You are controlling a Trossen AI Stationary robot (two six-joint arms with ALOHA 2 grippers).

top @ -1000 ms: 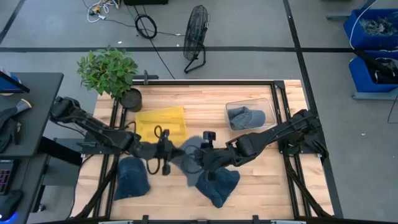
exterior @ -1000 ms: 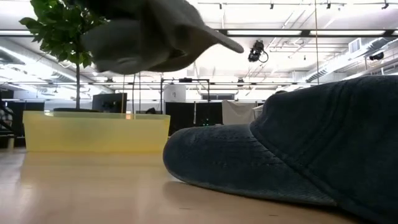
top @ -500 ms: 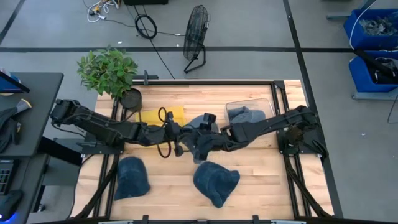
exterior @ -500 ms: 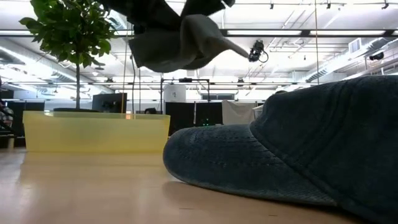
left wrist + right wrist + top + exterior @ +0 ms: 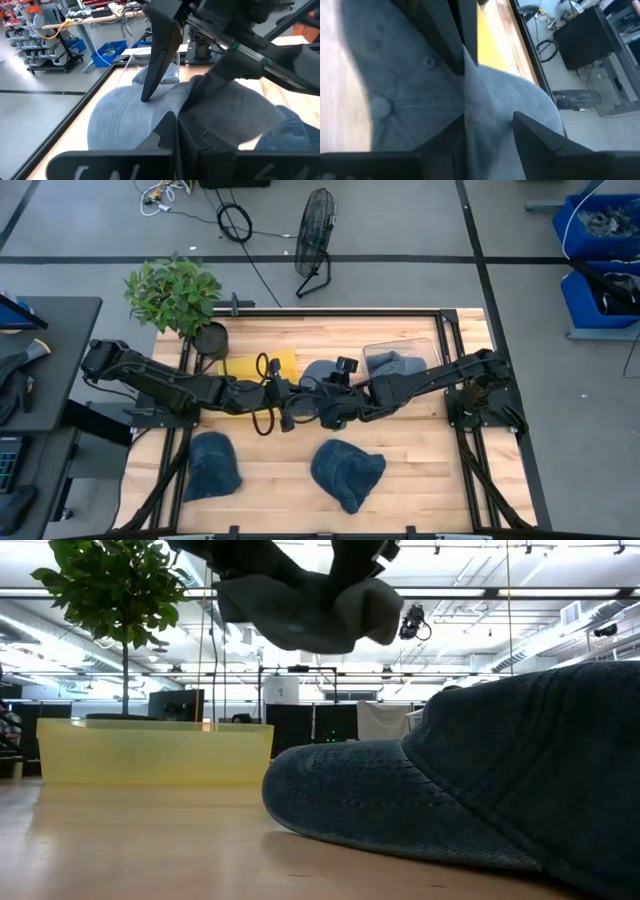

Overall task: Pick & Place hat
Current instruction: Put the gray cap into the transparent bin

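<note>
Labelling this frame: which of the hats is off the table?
The grey hat, held up mid-table between the left gripper and right gripper. Two dark blue hats lie on the wood; another sits in the clear bin.

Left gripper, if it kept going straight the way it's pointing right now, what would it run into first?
The left gripper points toward the right gripper, both clamped on the grey hat held above the table. Going straight on, it would likely meet the right gripper first, though depth is unclear.
</note>
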